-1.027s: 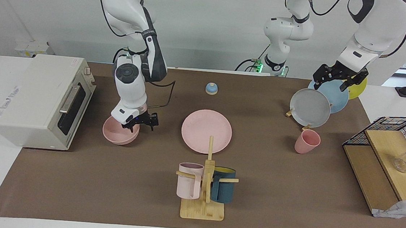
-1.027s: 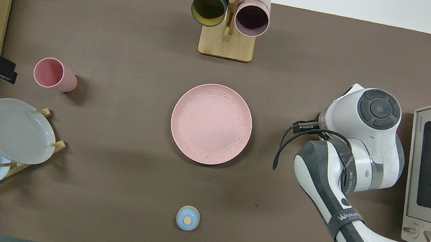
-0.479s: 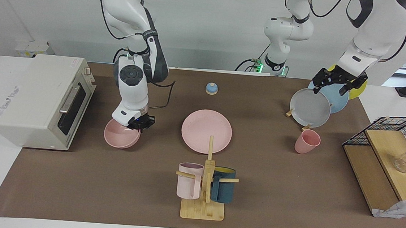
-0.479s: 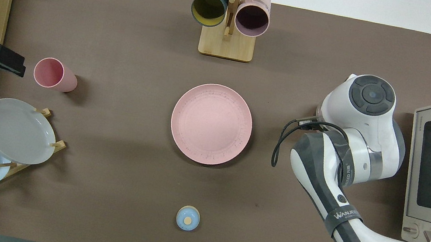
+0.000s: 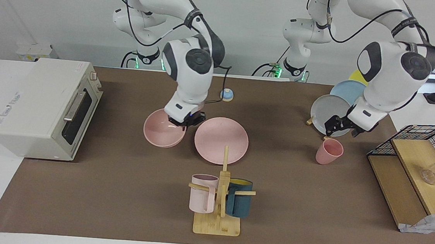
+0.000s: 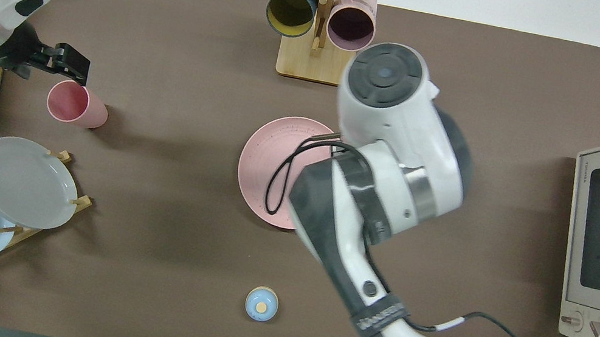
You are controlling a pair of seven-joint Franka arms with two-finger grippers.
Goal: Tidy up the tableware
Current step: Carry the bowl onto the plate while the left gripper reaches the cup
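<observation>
1. Right gripper clamps the rim of the round matte bowl, just beside the flat plate.
2. Left gripper, fingers spread, hangs above the tapered cup; bare mat lies between cup and plate.

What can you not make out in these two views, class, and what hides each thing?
- Pink bowl: hidden in the overhead view by the right arm.
- Right gripper: also covered there; the facing view shows it at the bowl's rim.
- Pink plate: partly covered overhead by that arm.
- Yellow plate: mostly hidden in the facing view by the left arm.
</observation>
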